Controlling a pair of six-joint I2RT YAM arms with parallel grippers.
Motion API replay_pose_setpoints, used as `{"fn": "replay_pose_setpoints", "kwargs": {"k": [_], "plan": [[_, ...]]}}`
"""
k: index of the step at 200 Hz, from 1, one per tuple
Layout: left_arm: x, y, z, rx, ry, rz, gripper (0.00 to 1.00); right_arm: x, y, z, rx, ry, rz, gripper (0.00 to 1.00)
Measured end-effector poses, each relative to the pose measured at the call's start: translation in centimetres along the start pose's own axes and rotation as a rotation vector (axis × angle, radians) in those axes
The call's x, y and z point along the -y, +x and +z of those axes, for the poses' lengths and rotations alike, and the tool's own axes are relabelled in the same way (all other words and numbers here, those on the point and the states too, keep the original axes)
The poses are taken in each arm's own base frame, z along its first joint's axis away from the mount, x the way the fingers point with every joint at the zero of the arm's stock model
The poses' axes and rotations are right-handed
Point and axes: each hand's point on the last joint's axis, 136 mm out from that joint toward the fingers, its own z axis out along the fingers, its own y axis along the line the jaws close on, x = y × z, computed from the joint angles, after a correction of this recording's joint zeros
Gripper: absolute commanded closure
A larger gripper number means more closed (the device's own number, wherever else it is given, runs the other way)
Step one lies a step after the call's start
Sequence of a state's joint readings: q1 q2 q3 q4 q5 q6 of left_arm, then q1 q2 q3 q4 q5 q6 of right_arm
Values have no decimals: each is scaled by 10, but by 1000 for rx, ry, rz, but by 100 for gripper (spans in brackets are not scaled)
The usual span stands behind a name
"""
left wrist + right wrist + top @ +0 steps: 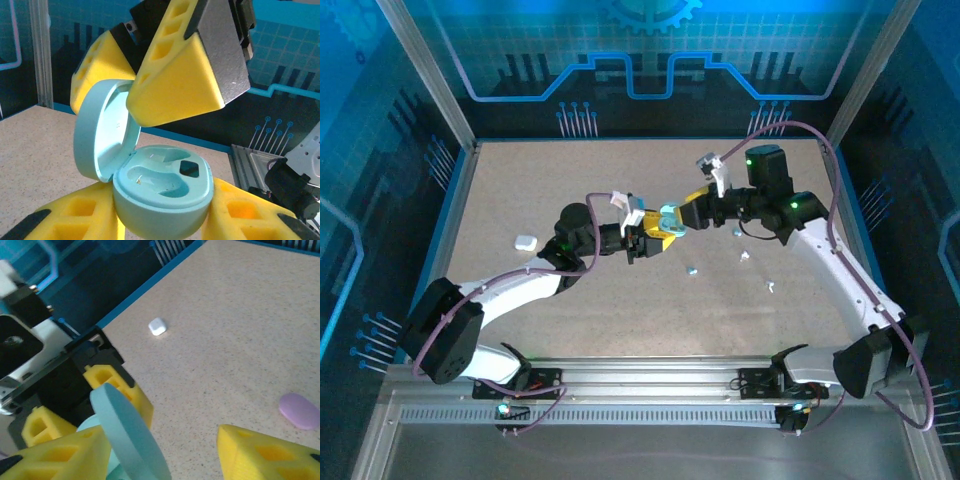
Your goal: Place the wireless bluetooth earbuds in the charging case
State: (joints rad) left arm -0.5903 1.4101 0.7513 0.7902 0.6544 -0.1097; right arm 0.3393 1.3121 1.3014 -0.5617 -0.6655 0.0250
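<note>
Left tool: clamped on the base of the teal charging case | lid: you see it hinged open, standing upright | right tool: fingers apart, straddling the lid, one tip at its inner face | earbuds: small pale buds loose on the worktop, right of both tools, well apart from the case.

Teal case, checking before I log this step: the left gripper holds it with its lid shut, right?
Not quite. The left gripper does hold the teal case, but its lid stands open, as the left wrist view shows.
</note>
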Motion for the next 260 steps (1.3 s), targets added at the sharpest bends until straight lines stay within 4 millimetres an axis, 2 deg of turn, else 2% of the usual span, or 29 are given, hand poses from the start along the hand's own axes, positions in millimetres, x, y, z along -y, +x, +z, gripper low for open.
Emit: {"fn": "replay_pose_setpoints", "kwargs": {"k": [31,65,123,154,176,186,209,260], "plan": [[4,1,0,-5,24,-4,73,-15,0,-2,-16,-81,-130,66],[7,1,0,-8,40,-13,72,-21,6,-2,-39,-123,-213,69],[15,-3,1,-9,89,-14,71,-20,13,0,-62,-141,-312,84],[18,-4,1,-9,101,-11,65,-20,12,-1,-64,-142,-347,92],[18,-5,1,-7,101,-8,56,-21,11,-1,-61,-143,-364,96],[17,-6,1,-7,101,-7,48,-21,11,-1,-60,-142,-368,96],[18,-7,3,-10,103,-13,41,-23,11,-1,-60,-139,-380,99],[18,-16,5,0,106,-2,36,-31,3,-3,-36,-108,-440,99]]}}
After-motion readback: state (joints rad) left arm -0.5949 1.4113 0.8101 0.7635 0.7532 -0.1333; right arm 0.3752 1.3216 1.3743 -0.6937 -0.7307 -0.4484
